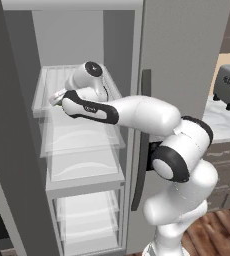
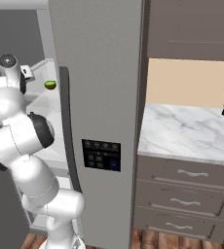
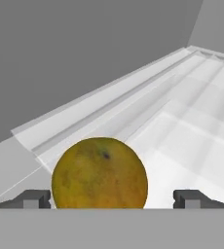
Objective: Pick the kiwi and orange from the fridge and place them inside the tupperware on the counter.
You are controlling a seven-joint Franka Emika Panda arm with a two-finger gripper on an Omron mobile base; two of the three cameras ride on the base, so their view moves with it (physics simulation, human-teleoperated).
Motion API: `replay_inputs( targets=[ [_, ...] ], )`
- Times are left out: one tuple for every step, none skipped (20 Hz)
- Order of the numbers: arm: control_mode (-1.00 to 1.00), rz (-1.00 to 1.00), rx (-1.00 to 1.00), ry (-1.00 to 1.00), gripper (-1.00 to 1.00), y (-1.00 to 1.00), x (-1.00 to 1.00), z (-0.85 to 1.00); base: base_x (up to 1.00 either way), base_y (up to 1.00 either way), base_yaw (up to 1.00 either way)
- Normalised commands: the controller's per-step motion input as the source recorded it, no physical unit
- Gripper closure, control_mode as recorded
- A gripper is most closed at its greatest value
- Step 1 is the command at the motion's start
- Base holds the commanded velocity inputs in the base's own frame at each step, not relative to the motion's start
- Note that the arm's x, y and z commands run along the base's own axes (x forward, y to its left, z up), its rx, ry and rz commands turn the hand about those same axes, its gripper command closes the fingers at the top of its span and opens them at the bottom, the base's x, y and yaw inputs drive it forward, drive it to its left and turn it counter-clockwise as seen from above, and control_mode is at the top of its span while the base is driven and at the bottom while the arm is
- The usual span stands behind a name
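Rendered kitchen: tall light-grey fridge [image 1: 187, 60] with its left compartment open, filling most of the left base view; long white marble counter with grey veining [image 2: 192, 129] sitting at the right of the right base view, over grey-brown drawers with silver handles [image 2: 192, 174].

White Panda arm is reaching into the upper left of the left base view, hand resting over a translucent white ribbed shelf [image 1: 52, 95] high in the fridge.

Hand view: small round dull orange-yellow orange [image 3: 100, 173] is sitting at bottom centre on the ribbed shelf, between the two dark fingertips. Two-finger gripper [image 3: 111, 198] is spread wide; left tip looks to be right at the fruit's edge, right tip is well clear of it. Not gripping yet, by my read. The fruit is a ball, so no long axis to align to. It's lying slightly left of the gripper's midline.

Small halved kiwi with a lime-green face [image 2: 50, 85] is showing in the upper left of the right base view, on a shelf just beside the dark vertical door handle [image 2: 67, 126].

Clearance: grey fridge wall is running along the upper left of the hand view, shelf's raised rim just behind the orange. Open shelf is stretching toward the upper right. Judgement: close straight on the orange, then withdraw back out the open front.
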Motion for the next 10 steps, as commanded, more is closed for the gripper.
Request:
replay_inputs(
  targets=[
    [-1.00,0.00,0.00,0.00,-1.00,0.11,0.09,-0.12,0.00,0.00,0.00],
    [-1.00,0.00,0.00,0.00,-1.00,0.13,0.08,-0.14,0.00,0.00,0.00],
    [-1.00,0.00,0.00,0.00,-1.00,0.15,0.08,-0.16,0.00,0.00,0.00],
    [-1.00,0.00,0.00,0.00,-1.00,0.14,0.08,-0.18,0.00,0.00,0.00],
    [-1.00,0.00,0.00,0.00,-1.00,0.14,0.06,-0.21,0.00,0.00,0.00],
    [-1.00,0.00,0.00,0.00,-1.00,0.11,0.01,-0.26,0.00,0.00,0.00],
    [-1.00,0.00,0.00,0.00,1.00,0.13,0.00,-0.29,0.00,0.00,0.00],
    [-1.00,0.00,0.00,0.00,1.00,0.11,0.00,-0.29,0.00,0.00,0.00],
    [-1.00,0.00,0.00,0.00,1.00,0.09,0.01,-0.26,0.00,0.00,0.00],
    [-1.00,0.00,0.00,0.00,1.00,0.08,0.04,-0.21,0.00,0.00,0.00]
  ],
)
